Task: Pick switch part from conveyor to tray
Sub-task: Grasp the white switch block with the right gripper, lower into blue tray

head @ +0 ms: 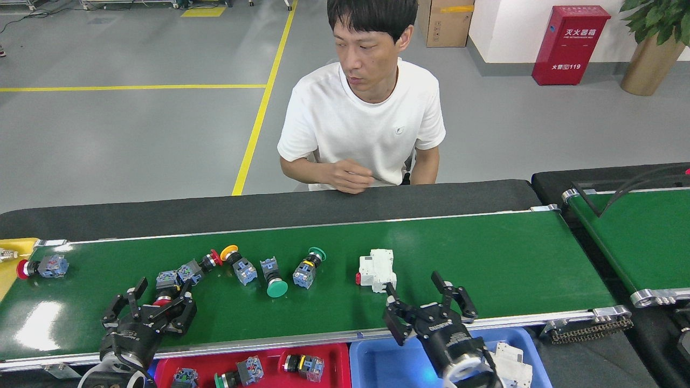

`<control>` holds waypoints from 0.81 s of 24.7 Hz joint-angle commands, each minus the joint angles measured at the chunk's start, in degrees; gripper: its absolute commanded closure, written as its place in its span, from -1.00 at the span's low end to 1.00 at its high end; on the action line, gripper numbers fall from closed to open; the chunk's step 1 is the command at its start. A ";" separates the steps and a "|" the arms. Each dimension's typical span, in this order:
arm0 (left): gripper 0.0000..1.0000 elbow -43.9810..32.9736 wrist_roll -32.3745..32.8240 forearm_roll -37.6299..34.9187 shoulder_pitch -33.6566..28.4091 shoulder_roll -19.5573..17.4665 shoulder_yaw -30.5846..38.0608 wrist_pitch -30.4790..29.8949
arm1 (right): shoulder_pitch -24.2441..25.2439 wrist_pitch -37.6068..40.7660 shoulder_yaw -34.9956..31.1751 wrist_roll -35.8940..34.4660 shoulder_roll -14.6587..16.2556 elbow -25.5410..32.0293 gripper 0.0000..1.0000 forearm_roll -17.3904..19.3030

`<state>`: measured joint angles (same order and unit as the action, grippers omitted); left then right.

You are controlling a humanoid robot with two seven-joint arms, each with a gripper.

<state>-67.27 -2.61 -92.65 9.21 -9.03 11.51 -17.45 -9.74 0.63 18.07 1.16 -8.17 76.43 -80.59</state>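
The conveyor (485, 258) is a long green belt carrying several switch parts. My left gripper (163, 295) is open over the belt's near left. A red-headed switch part (166, 281) lies between its fingers. Other push-button switch parts lie at the far left (40, 267) and in a row: red-headed (191, 268), yellow-headed (239, 264), green mushroom (272, 277), green-headed (307, 268). A white breaker (375, 268) lies mid-belt. My right gripper (414, 288) is open just near-right of it, apart from it. The red tray (334, 353) holds several switch parts.
A blue tray (388, 366) by the red one holds a white breaker (512, 364). A person sits across the belt with a hand (350, 182) at the black far edge (215, 213). A second green belt (647, 237) stands at right, a yellow bin (11, 272) at far left.
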 commanded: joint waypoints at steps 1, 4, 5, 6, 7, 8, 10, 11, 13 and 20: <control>0.85 -0.15 -0.37 0.01 0.29 -0.46 -0.09 -1.01 | -4.14 -4.58 3.81 0.24 -0.80 -4.44 -0.98 -0.18; 0.93 -0.50 -0.37 0.28 0.29 -0.28 -0.17 -1.19 | -7.74 -7.66 7.15 -0.20 -0.88 -9.89 -0.98 1.05; 0.93 -0.67 -0.37 0.28 0.29 -0.19 -0.17 -1.36 | -8.27 -7.92 7.86 -0.20 -0.88 -11.13 -0.98 1.66; 0.94 -0.94 -0.37 0.36 0.29 -0.02 -0.17 -1.71 | -8.63 -7.92 8.73 -0.20 -0.88 -12.09 -0.95 2.63; 0.94 -1.82 -0.46 0.45 0.29 0.07 -0.09 -2.68 | -8.80 -7.92 9.17 -0.20 -0.88 -12.62 -0.78 3.42; 0.94 -2.70 -0.46 0.54 0.11 0.25 0.18 -3.38 | -8.89 -7.75 9.17 -0.28 -0.88 -12.62 -0.55 3.51; 0.94 -5.94 -0.46 2.82 -2.17 0.25 0.44 -4.35 | -9.77 -6.60 9.35 -0.46 -0.88 -12.71 0.14 3.51; 0.94 -7.44 -0.46 3.97 -3.49 -0.02 0.53 -4.35 | -9.94 -5.72 9.35 -0.46 -0.88 -12.62 0.38 3.51; 0.93 -13.86 -0.37 7.22 -8.24 -0.72 0.62 -5.49 | -9.94 -3.26 9.26 -0.37 -0.97 -12.62 0.80 3.68; 0.87 -31.96 -2.75 7.31 -28.80 -0.11 -3.78 -7.69 | -9.42 9.39 8.65 0.07 1.05 -4.62 0.82 10.28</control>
<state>-97.22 -3.83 -85.09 -18.65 -9.00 9.02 -24.73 -18.49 5.21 27.19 1.08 -7.76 69.48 -71.51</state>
